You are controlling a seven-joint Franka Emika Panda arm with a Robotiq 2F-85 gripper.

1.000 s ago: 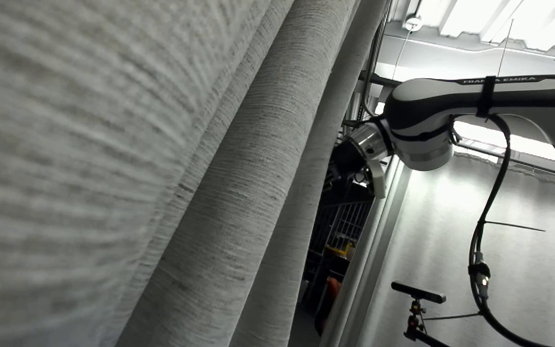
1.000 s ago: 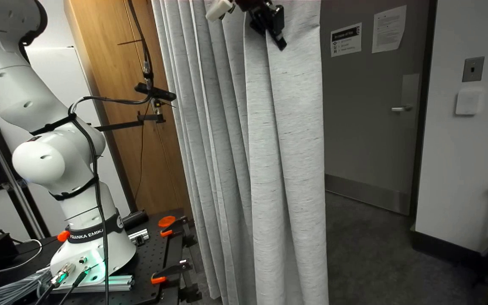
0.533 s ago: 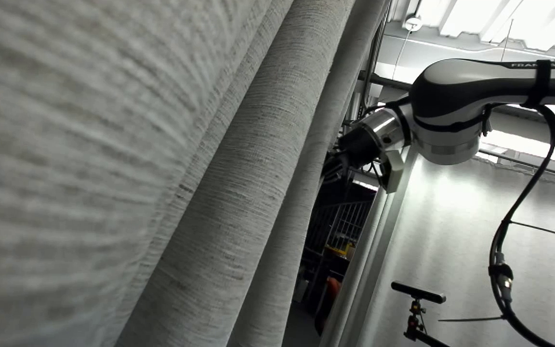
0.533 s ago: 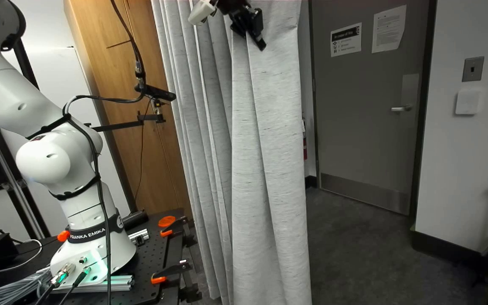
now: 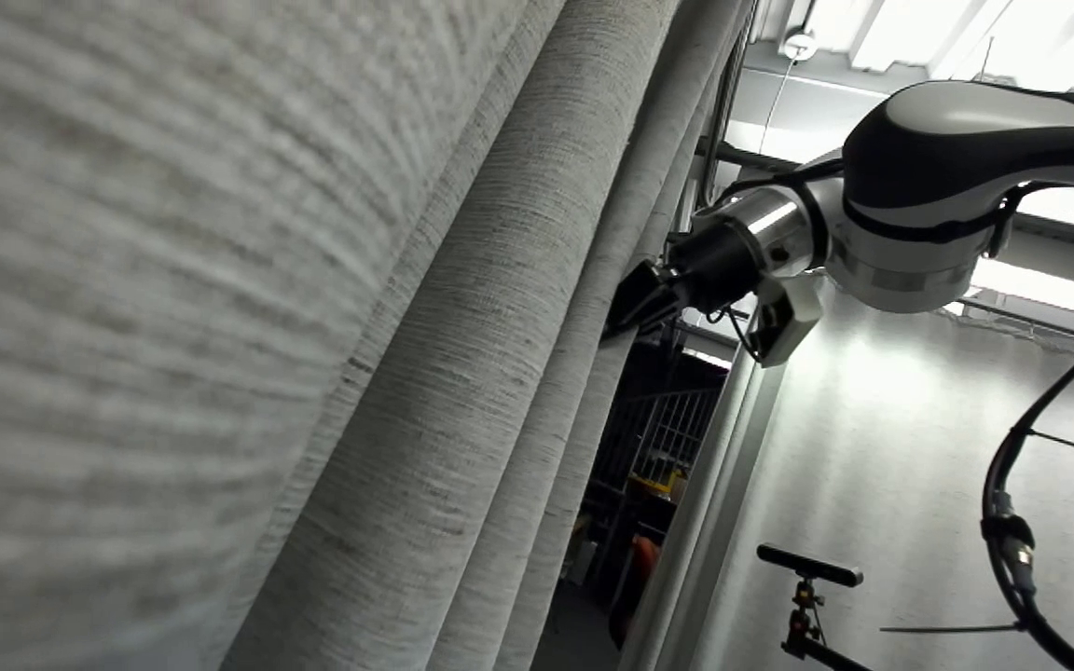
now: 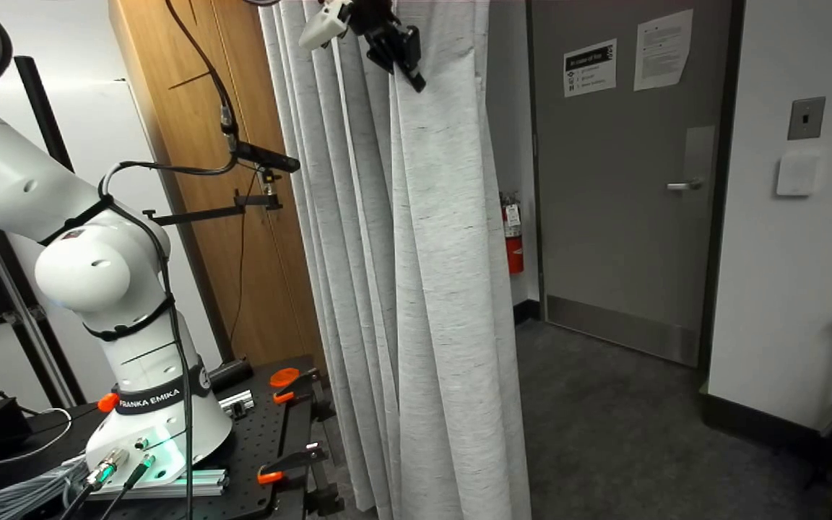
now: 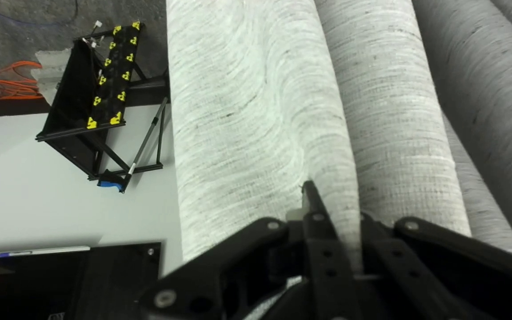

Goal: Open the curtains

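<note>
grey door: two paper sheets | fire extinguisher: near door | wooden cabinet

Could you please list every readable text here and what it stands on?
"FRANKA EMIKA": black band on the robot's base.
"FRA", cut off by the edge: robot's arm.
"In case of fire": heading on door sign; smaller print unreadable.
Too small or blurred: other door paper, extinguisher tag, white wrist-view marking.

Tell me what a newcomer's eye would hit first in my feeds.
Probably the grey curtain, its folds filling the left half of an exterior view. Next, the tool near the top of an exterior view, shut on a fold of that curtain. Then the red fire extinguisher right of the curtain's edge in an exterior view, and the yellow-marked black frame at the wrist view's upper left.
</note>
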